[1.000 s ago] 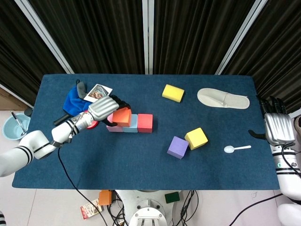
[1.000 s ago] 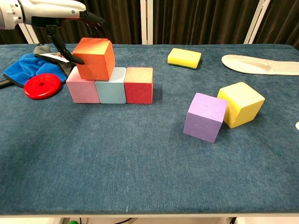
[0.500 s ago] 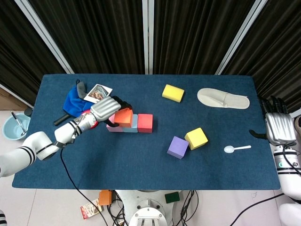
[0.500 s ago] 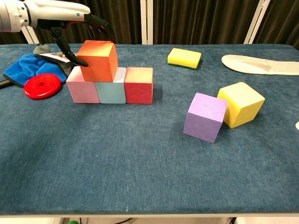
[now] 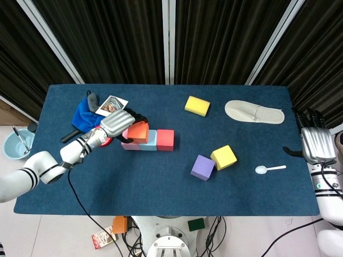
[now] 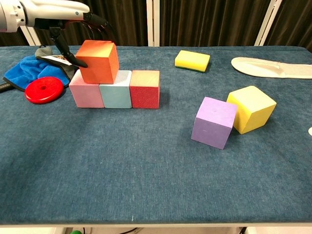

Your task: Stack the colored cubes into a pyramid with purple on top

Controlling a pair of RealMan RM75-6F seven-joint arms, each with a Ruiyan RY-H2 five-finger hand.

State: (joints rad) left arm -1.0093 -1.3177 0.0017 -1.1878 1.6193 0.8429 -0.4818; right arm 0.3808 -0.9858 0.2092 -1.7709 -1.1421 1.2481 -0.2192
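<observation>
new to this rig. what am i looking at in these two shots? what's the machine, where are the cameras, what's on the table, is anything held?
It is a two-armed robot with five-finger hands, steered remotely by a person. One picture looks down from its head, the other looks forward from its chest.

On the blue table stands a row of three cubes: the pink cube, the light blue cube and the red cube. The left hand holds the orange cube on top of the pink and light blue ones, slightly tilted. The purple cube and the yellow cube lie apart to the right, touching each other.

The right hand rests at the table's right edge with nothing in it, as far as the head view shows.

Other items: a yellow sponge, a slipper, a spoon, a red disc, a blue cloth and a photo card.
</observation>
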